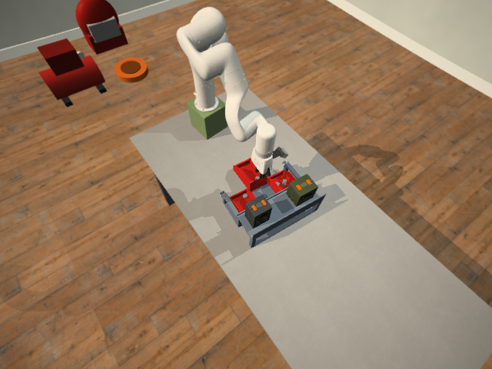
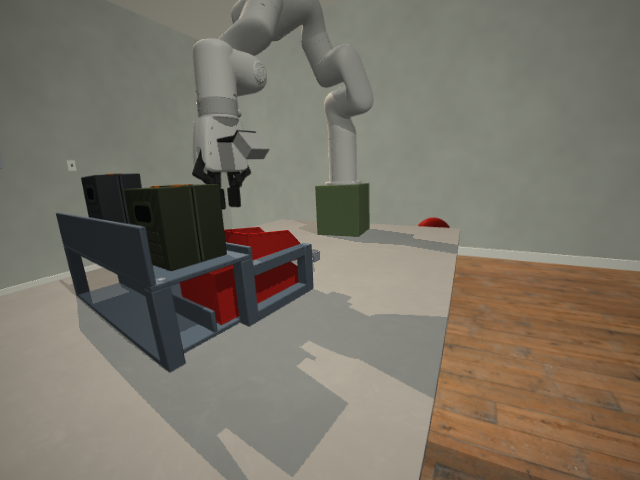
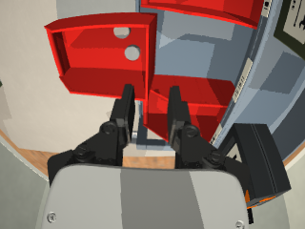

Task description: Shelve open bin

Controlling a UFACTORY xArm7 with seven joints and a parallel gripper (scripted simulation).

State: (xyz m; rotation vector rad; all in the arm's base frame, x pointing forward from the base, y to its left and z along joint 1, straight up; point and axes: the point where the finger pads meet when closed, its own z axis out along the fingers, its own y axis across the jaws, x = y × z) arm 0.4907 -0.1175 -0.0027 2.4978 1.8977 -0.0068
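Red plastic is showing in the bin (image 3: 102,57), which is being seen on the table (image 1: 337,277), just outside the shelf (image 2: 103,237) on the arm's side and not yet in its row. It is standing level, and two round grey parts (image 3: 132,52) are lying on its floor. One short wall is running near the shelf's front edge, beside the free place (image 3: 185,45), whose bare grey floor is lying open from above between the two other red bins (image 1: 280,181) (image 1: 238,199).

The gripper (image 3: 151,91) is being held above the bin's near wall, pointing down. Its fingers are standing partly apart with nothing between them. In the exterior view the fingertips are clearly hanging above the bin's rim, not touching it.

Farther back on the shelf's upper board, a black box (image 1: 258,210) and a green box (image 1: 301,189) are standing over the rear ends of the outer bins. Open table is lying around the bin on the sides away from the shelf.
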